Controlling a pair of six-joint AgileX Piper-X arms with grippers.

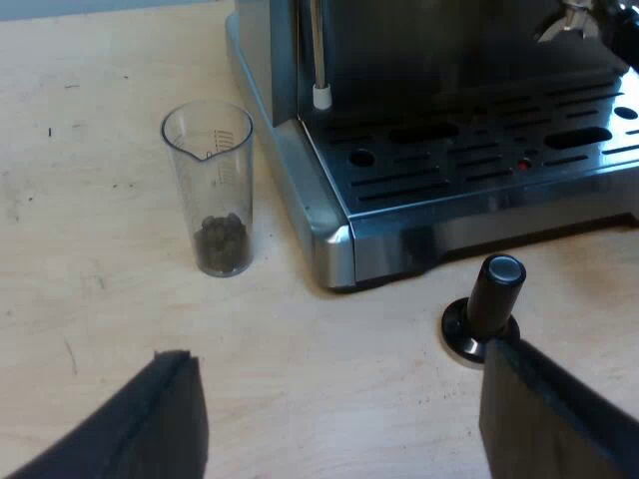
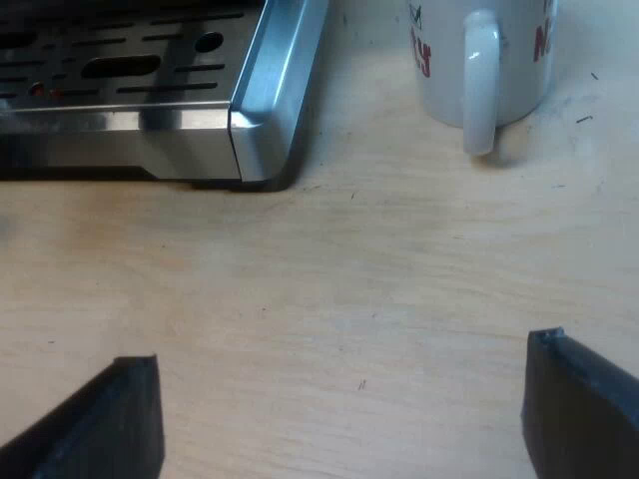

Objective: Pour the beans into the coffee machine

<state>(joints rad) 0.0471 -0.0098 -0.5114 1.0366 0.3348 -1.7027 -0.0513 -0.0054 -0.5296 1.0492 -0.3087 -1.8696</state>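
A clear measuring glass [image 1: 213, 190] with dark coffee beans [image 1: 222, 242] in its bottom stands upright on the wooden table beside the corner of the espresso machine [image 1: 449, 120]. My left gripper [image 1: 339, 414] hovers open above the table, short of the glass and apart from it, with nothing between its fingers [image 1: 165, 419]. A tamper with a black knob [image 1: 486, 309] stands by the machine's drip tray, close to one left finger. My right gripper [image 2: 344, 414] is open over bare table near the machine's other corner [image 2: 265, 100].
A white mug [image 2: 484, 60] with red print stands on the table beyond the right gripper, its handle turned toward it. The steel drip tray [image 1: 479, 160] with slots and a steam wand [image 1: 319, 60] sit at the machine's front. Bare wood lies between glass and gripper.
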